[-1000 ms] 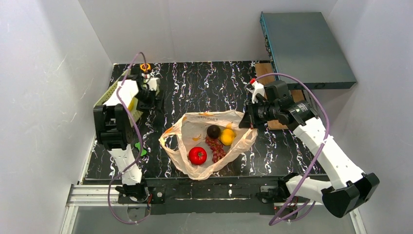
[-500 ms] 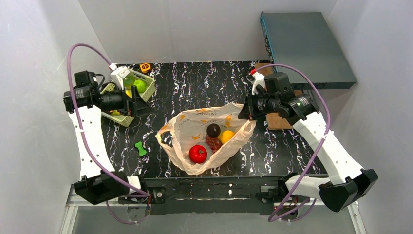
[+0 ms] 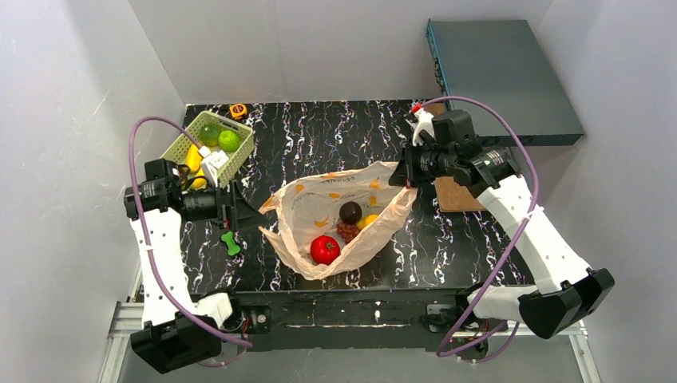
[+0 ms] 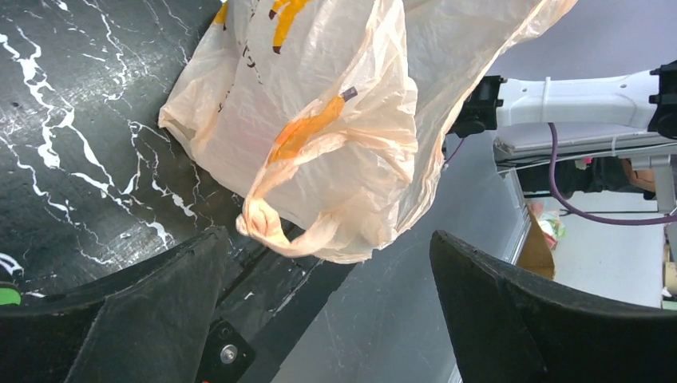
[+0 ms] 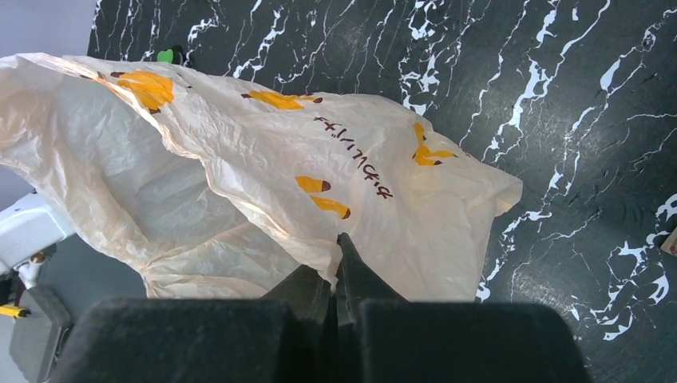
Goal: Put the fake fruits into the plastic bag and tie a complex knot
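Note:
The peach plastic bag (image 3: 319, 199) lies open mid-table. Inside it are a red tomato (image 3: 324, 250), a dark plum (image 3: 350, 212), a grape bunch (image 3: 347, 232) and a yellow-orange citrus (image 3: 370, 219). My right gripper (image 3: 403, 180) is shut on the bag's right rim and holds it up; the wrist view shows the plastic (image 5: 239, 167) pinched at the fingertips (image 5: 339, 254). My left gripper (image 3: 249, 214) is open and empty just left of the bag, with the bag's twisted handle loop (image 4: 267, 227) just ahead of its spread fingers (image 4: 144, 303). A lime (image 3: 229, 140) and bananas (image 3: 193, 158) sit in the green basket (image 3: 239, 155).
A small green bone toy (image 3: 231, 242) lies by the left gripper. A large grey box (image 3: 503, 72) stands at the back right, with a brown board (image 3: 455, 194) below it. A small orange object (image 3: 238, 111) sits behind the basket.
My left arm has swung from the basket up toward the bag's left handle. My right gripper has kept its hold on the rim, and the bag has shifted slightly.

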### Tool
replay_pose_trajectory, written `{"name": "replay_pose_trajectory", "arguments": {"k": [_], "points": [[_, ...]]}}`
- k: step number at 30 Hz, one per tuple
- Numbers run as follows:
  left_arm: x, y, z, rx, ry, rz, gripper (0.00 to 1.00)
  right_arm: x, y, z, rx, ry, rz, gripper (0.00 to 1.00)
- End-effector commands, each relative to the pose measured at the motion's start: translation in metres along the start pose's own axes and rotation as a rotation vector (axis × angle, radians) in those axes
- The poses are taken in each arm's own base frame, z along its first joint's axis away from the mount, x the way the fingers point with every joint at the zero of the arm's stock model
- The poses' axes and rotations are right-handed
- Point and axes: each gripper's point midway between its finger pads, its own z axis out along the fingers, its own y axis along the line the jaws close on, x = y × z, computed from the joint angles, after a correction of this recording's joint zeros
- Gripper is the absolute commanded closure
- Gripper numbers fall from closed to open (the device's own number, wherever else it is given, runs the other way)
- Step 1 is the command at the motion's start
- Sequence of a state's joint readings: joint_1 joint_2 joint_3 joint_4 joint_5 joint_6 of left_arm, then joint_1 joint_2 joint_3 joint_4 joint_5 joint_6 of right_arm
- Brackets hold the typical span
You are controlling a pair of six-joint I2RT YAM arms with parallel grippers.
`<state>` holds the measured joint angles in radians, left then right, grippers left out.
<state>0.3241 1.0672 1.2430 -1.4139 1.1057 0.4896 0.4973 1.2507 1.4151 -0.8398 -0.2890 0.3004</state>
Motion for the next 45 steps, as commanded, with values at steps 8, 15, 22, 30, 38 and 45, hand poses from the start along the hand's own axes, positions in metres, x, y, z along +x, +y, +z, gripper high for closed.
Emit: {"name": "replay_pose_trajectory", "arguments": {"k": [8,15,22,30,38,45], "points": [[0.021,0.012,0.050,0.056,0.178,-0.024,0.33,-0.047,0.010,-0.001,-0.004,-0.113,0.000,0.99],[-0.077,-0.004,0.025,0.019,-0.119,0.003,0.99,-0.087,0.017,-0.002,0.003,-0.177,-0.054,0.89],[-0.105,0.027,0.022,-0.135,-0.095,-0.039,1.00,-0.071,0.014,-0.034,0.062,-0.130,-0.108,0.03],[-0.109,0.038,0.020,-0.201,-0.113,-0.071,1.00,-0.015,0.027,-0.075,0.000,-0.006,-0.120,0.02],[-0.101,0.040,0.021,-0.217,-0.111,-0.093,1.00,0.033,0.086,-0.079,-0.383,0.147,-0.086,0.02],[-0.100,0.037,0.020,-0.213,-0.125,-0.098,1.00,0.024,0.100,-0.048,-0.440,0.191,-0.015,0.04]]}}
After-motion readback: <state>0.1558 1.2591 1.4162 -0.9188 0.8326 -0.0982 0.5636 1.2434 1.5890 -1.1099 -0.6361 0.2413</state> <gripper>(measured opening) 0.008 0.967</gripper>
